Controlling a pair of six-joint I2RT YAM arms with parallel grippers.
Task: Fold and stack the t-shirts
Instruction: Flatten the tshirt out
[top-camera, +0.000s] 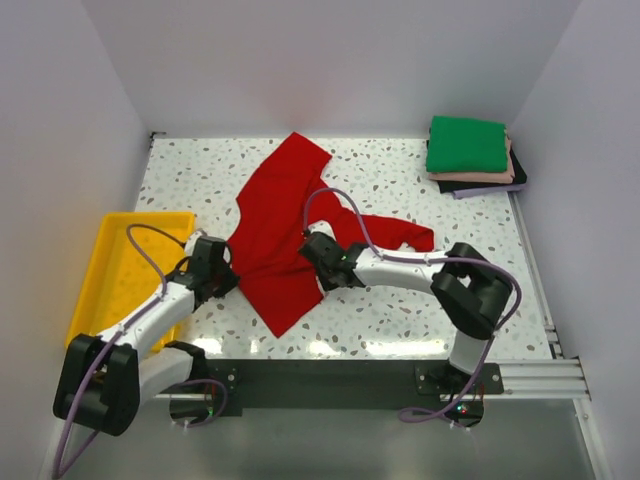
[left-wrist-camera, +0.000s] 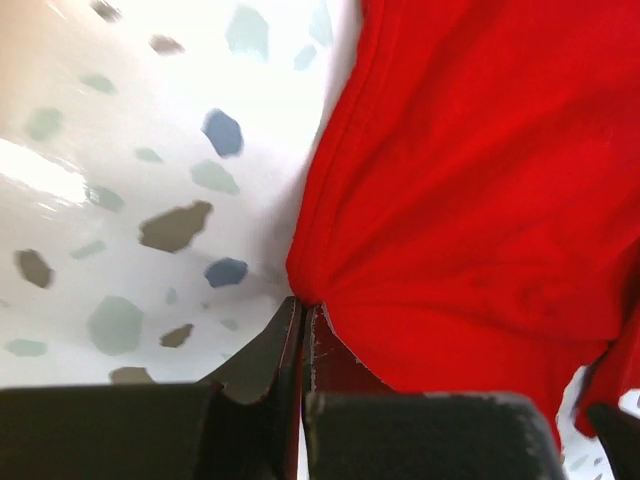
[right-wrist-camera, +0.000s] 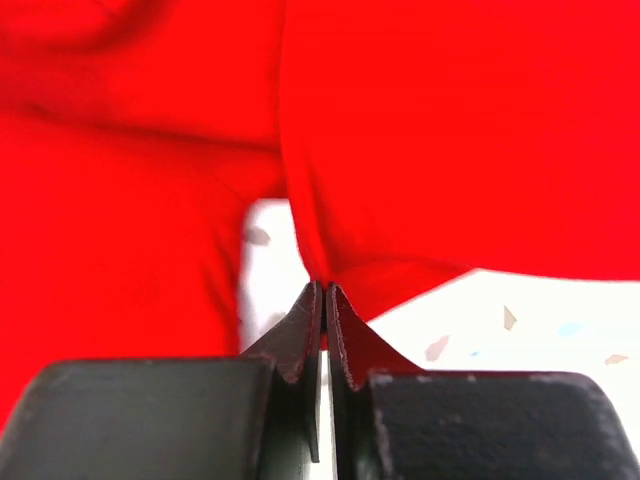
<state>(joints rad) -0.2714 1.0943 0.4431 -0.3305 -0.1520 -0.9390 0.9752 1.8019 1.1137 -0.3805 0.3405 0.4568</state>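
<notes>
While left fingers (left-wrist-camera: 268, 352), right fingers (right-wrist-camera: 298, 335) clamp red t-shirt (top-camera: 280, 215), yellow tray (top-camera: 110, 268) beside left.

Both my pincers are sitting low on the red t-shirt (top-camera: 285, 225) near the middle of the worktop (top-camera: 430, 305).

The shirt is lying rumpled and unfolded, slanting from the far edge toward the near edge, one sleeve trailing out to the right. I am touching its left border with my left pincer (top-camera: 230, 270), close to the yellow tray (top-camera: 115, 265) that is overhanging the worktop's left edge. I am reaching in from the right with my right pincer (top-camera: 310, 250), onto the cloth's edge. In the far right corner a folded pile is sitting: a green shirt (top-camera: 466, 145) on top, a pale pink one (top-camera: 485, 178) beneath, dark and lavender edges showing lowest.
</notes>
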